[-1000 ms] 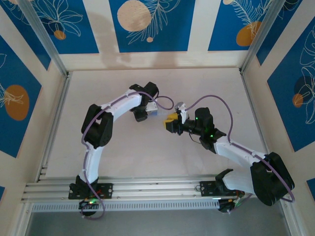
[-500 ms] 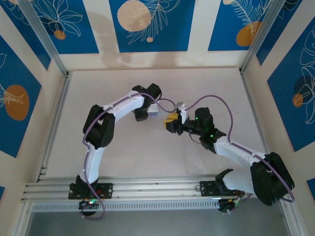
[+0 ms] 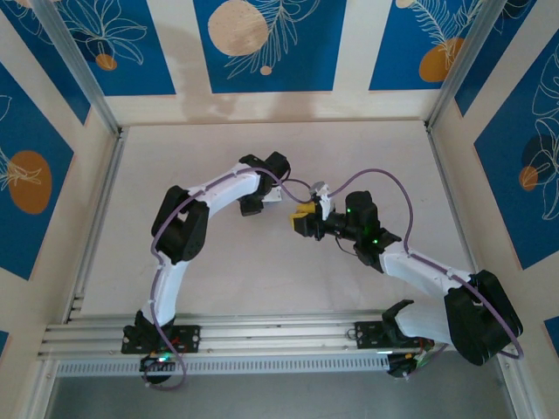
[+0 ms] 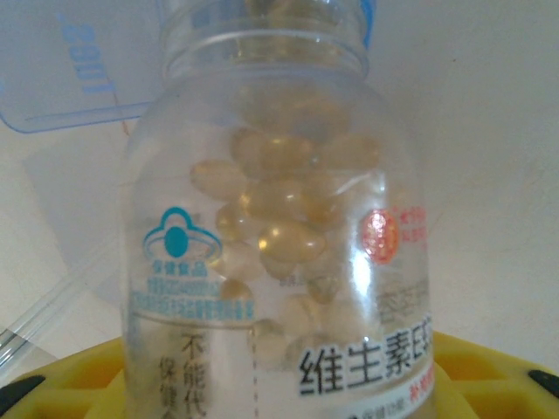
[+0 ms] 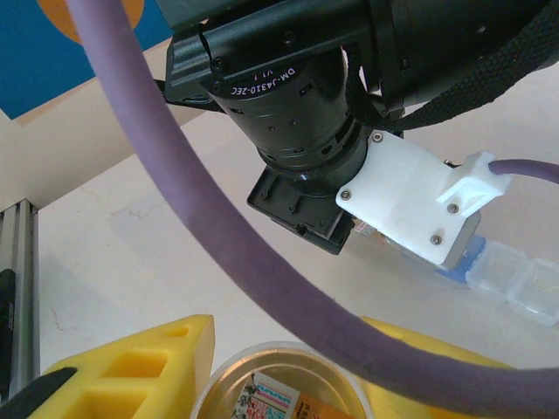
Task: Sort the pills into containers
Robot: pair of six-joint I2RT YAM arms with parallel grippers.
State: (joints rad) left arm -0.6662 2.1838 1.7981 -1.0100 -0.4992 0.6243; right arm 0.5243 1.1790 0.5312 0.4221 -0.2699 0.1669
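A clear vial [image 4: 279, 218] with printed labels holds a mass of tan pills [image 4: 279, 205]. My left gripper [image 4: 279, 388] is shut on the vial's lower body, and yellow fingers show on both sides of it. The vial's neck points at the pill box, whose blue see-through part [image 4: 70, 78] lies just beyond. From the right wrist, the box's blue and clear containers [image 5: 511, 275] stick out under the left wrist [image 5: 297, 105]. My right gripper [image 5: 279, 371] is shut on a round clear lid [image 5: 279, 388] between yellow fingers [image 5: 131, 358]. From above, the left gripper [image 3: 266, 199] and right gripper [image 3: 301, 218] are close together at mid-table.
A purple cable [image 5: 218, 227] arcs right across the right wrist view, just above the lid. The white table [image 3: 175, 157] is ringed by low walls, with an aluminium rail [image 3: 262, 336] along the near edge at the arm bases.
The left arm's wrist has shifted a little to the right and now covers the pill box in the top view. The right arm has stayed still.
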